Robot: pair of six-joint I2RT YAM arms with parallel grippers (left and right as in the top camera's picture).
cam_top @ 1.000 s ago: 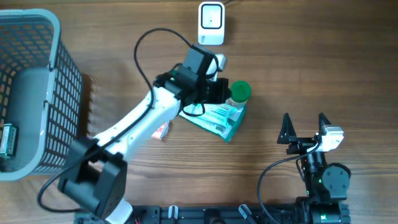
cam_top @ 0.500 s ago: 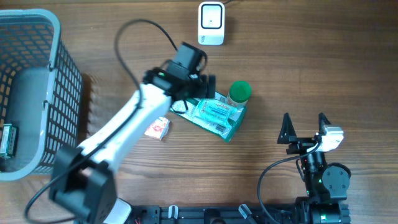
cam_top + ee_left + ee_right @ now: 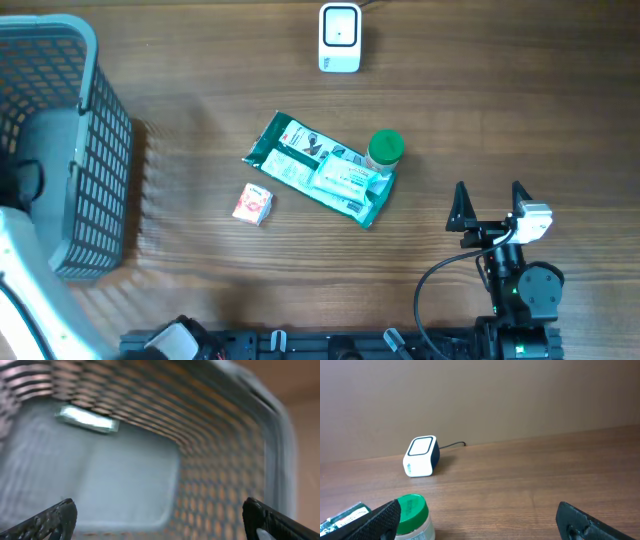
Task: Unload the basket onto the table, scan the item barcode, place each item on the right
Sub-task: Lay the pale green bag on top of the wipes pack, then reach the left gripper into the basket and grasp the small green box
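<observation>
A green wipes packet [image 3: 320, 170] lies flat in the middle of the table. A green-lidded jar [image 3: 385, 150] stands at its right end, and a small red and white box [image 3: 253, 203] lies to its left. The white barcode scanner [image 3: 340, 38] stands at the far edge. My left gripper [image 3: 160, 520] hangs open and empty over the inside of the grey mesh basket [image 3: 95, 150], where a blurred pale item [image 3: 87, 419] lies on the floor. My right gripper [image 3: 490, 205] stands open at the front right, facing the jar [image 3: 412, 515] and scanner [image 3: 421, 456].
The basket fills the left side of the table, and its wall [image 3: 225, 460] curves round my left gripper. My white left arm [image 3: 20, 280] comes in at the lower left edge. The scanner's cable [image 3: 452, 445] trails behind it.
My left arm has swung from the packet and jar in the middle over to the basket at the left, and its jaws have opened. The packet now lies uncovered. The right arm has not moved.
</observation>
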